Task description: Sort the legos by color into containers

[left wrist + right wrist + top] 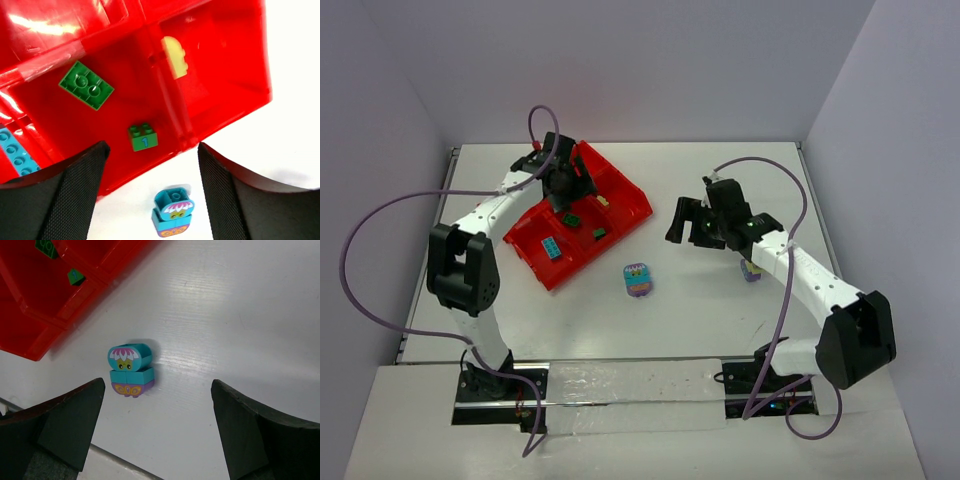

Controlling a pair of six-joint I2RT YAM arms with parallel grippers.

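Two grippers are in view, both empty with fingers spread apart: the left gripper [152, 152] hovers over the red tray [230, 65], and the right gripper [158, 390] hangs above the table [240, 315]. The teal-and-purple clump [130, 370] lies on the table just off the tray's near edge, not touching it and framed between the right fingers. The tray already holds a flat green brick [86, 85] and a numbered green brick [143, 137] in one compartment, a teal brick [15, 152] in the compartment beside it, and a yellow piece [175, 56] in another. The step in hand appears to be picking up the clump. Move the right gripper across and down, centre the fingers across the clump's flat sides rather than its rounded top, and close low on the body. Because the clump mixes colours, it probably needs separating before it is placed. One more small brick [751, 271] lies on the table under the right forearm.
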